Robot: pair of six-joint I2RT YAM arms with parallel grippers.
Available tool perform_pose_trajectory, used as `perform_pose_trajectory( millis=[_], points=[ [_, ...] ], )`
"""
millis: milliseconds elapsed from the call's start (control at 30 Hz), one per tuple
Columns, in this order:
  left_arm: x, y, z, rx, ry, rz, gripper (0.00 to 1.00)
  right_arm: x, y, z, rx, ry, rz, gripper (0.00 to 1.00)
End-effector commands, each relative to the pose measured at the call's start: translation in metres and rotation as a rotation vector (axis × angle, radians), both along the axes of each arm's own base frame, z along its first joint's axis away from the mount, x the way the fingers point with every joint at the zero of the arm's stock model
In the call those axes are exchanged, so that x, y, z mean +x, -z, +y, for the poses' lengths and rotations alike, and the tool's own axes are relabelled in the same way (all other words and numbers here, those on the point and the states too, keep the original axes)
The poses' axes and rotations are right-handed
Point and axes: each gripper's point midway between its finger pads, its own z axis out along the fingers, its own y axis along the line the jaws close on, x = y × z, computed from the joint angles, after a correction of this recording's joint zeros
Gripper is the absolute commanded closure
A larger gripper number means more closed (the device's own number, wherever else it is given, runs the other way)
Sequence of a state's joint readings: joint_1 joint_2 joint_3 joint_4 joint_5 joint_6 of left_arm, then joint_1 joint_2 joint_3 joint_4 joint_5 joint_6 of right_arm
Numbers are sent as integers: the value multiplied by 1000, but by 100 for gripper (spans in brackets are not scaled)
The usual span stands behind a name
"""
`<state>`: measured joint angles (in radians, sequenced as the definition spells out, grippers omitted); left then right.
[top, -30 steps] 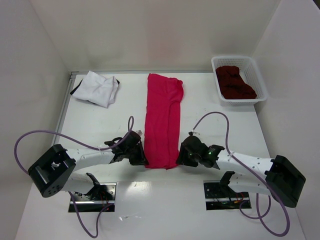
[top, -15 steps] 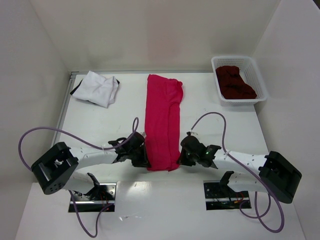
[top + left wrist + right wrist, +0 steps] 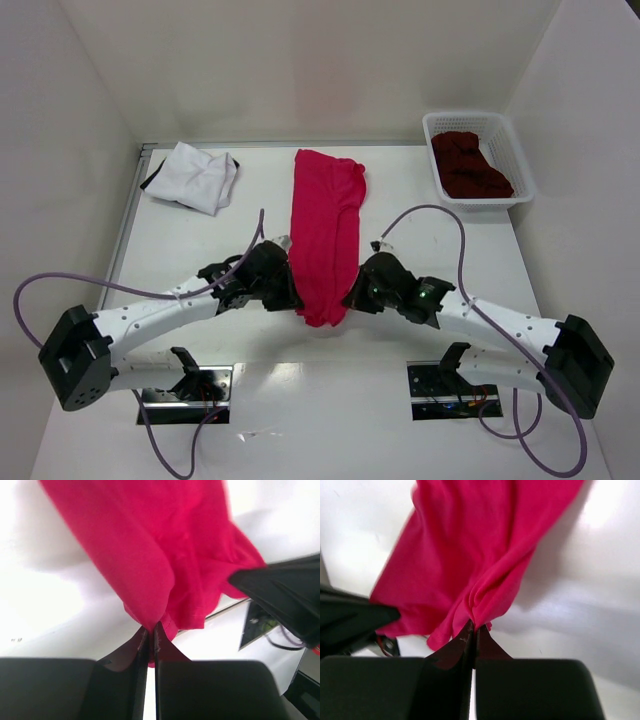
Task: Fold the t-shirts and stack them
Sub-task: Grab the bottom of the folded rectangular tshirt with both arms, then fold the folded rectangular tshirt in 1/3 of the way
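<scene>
At the far left of the table [image 3: 200, 250], the white t-shirt [image 3: 192, 175] with dark trim is lying in a loose folded heap, well apart from both arms.

The left arm is reaching in from the near left corner. The left gripper [image 3: 290, 298] is sitting at the left edge of the crimson t-shirt [image 3: 328, 225], near its near end. In the left wrist view, the left gripper [image 3: 151, 627] is showing its two fingers pressed together on a fold of the crimson t-shirt [image 3: 150, 545], pinching the cloth at the fingertips.

The crimson t-shirt is lying in a long, narrow strip down the middle of the table, running from the far edge toward the arms. Its near end is drawing in to a bunch between the two grippers.

The right gripper [image 3: 352, 298] is sitting at the right edge of the same near end. In the right wrist view, the right gripper [image 3: 472, 625] is also showing its fingers pressed together, nipping a gathered fold of the crimson t-shirt [image 3: 485, 545].

At the far right corner, the basket [image 3: 520, 160] is holding the maroon t-shirt [image 3: 470, 165], which is lying crumpled inside it, well apart from both grippers.
</scene>
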<state>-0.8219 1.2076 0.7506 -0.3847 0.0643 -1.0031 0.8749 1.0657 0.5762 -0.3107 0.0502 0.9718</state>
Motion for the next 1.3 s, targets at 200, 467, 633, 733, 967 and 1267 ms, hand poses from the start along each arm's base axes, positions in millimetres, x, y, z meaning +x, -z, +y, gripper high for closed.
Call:
perform_pose_trajectory(
  millis=[200, 467, 633, 733, 967, 1267],
  points=[
    [59, -51, 9, 31, -17, -173, 100, 86, -47, -26, -22, 160, -159, 100],
    [127, -36, 11, 40, -13, -145, 100, 138, -45, -22, -26, 190, -187, 100],
    [171, -19, -1, 37, 10, -117, 100, 182, -46, -24, -27, 233, -203, 100],
    [193, -6, 3, 33, -15, -88, 100, 203, -44, -25, -45, 245, -204, 100],
    [243, 0, 8, 17, -34, -98, 100, 251, -31, -32, -55, 270, -191, 100],
    [276, 22, 16, -5, -25, -87, 53, 276, 0, -30, -57, 261, -147, 78]
  ],
)
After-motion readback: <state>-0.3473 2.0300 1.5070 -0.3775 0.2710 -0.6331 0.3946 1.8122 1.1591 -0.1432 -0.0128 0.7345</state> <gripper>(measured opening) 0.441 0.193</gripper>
